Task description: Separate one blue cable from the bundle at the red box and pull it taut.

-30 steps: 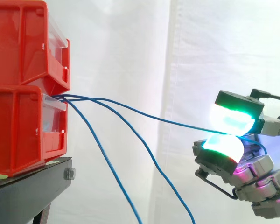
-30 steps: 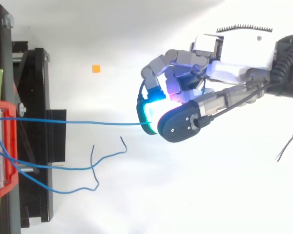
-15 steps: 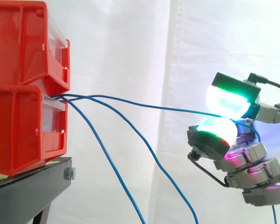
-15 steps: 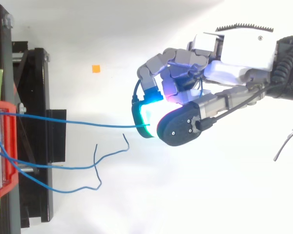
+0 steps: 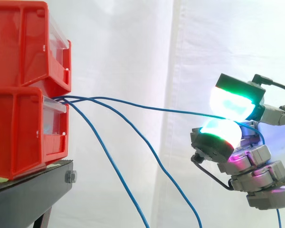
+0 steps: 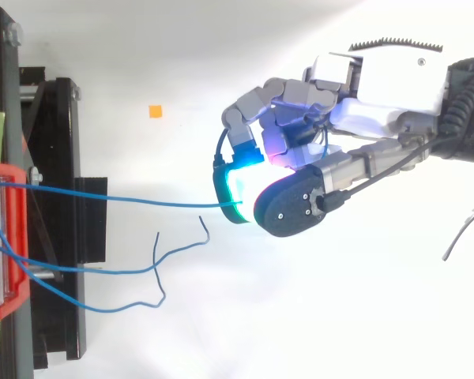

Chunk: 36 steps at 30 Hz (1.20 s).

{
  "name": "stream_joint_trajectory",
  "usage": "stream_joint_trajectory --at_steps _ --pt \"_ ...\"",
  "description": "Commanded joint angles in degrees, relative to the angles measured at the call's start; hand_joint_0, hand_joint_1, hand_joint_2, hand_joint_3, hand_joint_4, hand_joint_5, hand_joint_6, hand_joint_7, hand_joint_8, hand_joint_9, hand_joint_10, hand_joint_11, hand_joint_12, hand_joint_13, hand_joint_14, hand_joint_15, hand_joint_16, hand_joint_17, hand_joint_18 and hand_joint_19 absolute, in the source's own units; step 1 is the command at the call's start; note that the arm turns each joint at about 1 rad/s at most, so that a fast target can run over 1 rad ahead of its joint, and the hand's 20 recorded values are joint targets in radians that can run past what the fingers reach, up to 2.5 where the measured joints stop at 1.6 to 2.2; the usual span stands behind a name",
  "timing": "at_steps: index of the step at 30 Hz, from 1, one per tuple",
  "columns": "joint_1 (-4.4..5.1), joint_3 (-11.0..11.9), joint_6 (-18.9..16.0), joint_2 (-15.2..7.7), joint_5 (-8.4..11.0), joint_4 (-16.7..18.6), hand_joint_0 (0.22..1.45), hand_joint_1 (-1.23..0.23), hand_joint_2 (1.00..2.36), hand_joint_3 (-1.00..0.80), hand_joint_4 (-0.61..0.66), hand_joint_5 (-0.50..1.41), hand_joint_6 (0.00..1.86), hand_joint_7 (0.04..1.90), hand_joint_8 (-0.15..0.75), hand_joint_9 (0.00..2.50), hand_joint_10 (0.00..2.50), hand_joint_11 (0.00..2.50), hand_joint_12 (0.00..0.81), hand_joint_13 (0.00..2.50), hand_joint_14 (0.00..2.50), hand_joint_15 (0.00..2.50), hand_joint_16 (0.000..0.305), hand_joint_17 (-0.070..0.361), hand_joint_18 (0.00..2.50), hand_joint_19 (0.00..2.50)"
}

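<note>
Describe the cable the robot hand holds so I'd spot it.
Find the stacked red bins at left. Blue cables leave their front; two sag down. The held cable alone runs nearly straight to the robot hand, pinched between its pads.

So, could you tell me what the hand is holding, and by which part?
One blue cable, pinched between the hand's glowing pads, far along its length from the red box.

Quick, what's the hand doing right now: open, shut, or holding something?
Hand: shut on one blue cable, pinched between its glowing fingers.
</note>
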State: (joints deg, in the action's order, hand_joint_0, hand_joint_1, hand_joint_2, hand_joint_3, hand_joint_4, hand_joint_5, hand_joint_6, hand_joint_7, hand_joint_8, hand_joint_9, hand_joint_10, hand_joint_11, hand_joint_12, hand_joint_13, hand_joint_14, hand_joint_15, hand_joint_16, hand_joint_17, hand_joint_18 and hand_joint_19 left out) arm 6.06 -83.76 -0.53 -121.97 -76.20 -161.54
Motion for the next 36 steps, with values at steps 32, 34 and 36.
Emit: stream_joint_trajectory --at_steps 32,34,36 --pt "0.00 0.0 0.0 0.0 0.00 0.0 0.77 -0.89 1.01 -0.08 -0.26 -0.14 0.93 1.56 0.265 0.47 2.50 1.63 0.339 0.68 2.50 1.68 0.029 0.065 1.09 1.36" --pt "0.00 0.0 0.0 0.0 0.00 0.0 0.77 -0.89 1.01 -0.08 -0.26 -0.14 0.93 1.56 0.264 0.47 2.50 1.63 0.339 0.68 2.50 1.68 0.030 0.067 1.10 1.34" --pt "0.00 0.0 0.0 0.0 0.00 0.0 0.77 -0.89 1.01 -0.07 -0.26 -0.14 0.93 1.56 0.264 0.47 2.50 1.63 0.339 0.68 2.50 1.68 0.030 0.067 1.09 1.35"
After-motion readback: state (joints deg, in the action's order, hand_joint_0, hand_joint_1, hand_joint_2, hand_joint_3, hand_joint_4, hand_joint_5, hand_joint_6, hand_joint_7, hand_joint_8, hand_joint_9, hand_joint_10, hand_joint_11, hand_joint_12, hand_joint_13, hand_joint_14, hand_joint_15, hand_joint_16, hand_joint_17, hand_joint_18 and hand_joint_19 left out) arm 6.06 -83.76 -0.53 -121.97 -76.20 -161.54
